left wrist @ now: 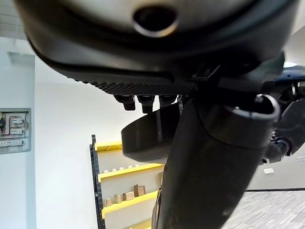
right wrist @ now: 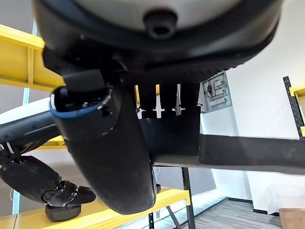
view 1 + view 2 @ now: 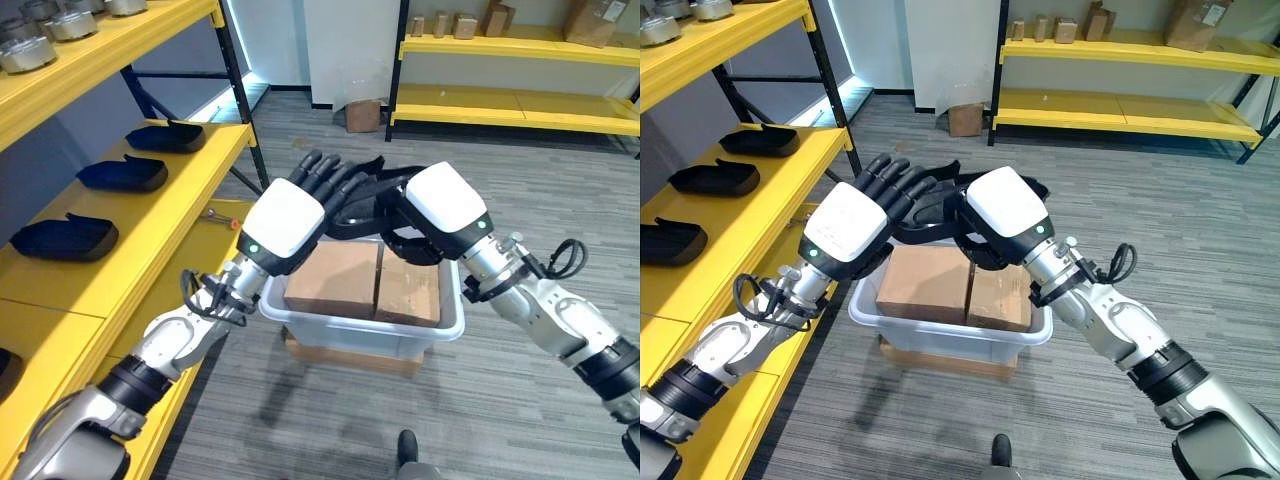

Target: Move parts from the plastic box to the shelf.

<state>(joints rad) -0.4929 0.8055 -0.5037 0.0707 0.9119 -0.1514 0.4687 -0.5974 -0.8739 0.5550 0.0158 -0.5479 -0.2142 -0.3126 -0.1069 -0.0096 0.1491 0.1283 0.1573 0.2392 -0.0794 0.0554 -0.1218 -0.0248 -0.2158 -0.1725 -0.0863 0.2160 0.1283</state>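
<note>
A black moulded part (image 3: pixel 372 192) is held up between my two hands above the white plastic box (image 3: pixel 360 326). My left hand (image 3: pixel 285 220) sits on the part's left side with its fingers (image 3: pixel 325 175) stretched nearly straight along it. My right hand (image 3: pixel 447 205) grips the right end. In the right wrist view its fingers (image 2: pixel 164 98) hook over the edge of the part (image 2: pixel 174 136) with the thumb on the near side. The left wrist view shows the part (image 1: pixel 150 136) just past that hand's fingers. The yellow shelf (image 3: pixel 175 215) stands to my left.
Two cardboard boxes (image 3: pixel 335 280) fill the plastic box, which rests on another carton (image 3: pixel 350 356). Four similar black parts (image 3: pixel 122 174) lie on the shelf's middle level, metal parts (image 3: pixel 28 52) on the one above. A second yellow rack (image 3: pixel 520 108) stands across the aisle.
</note>
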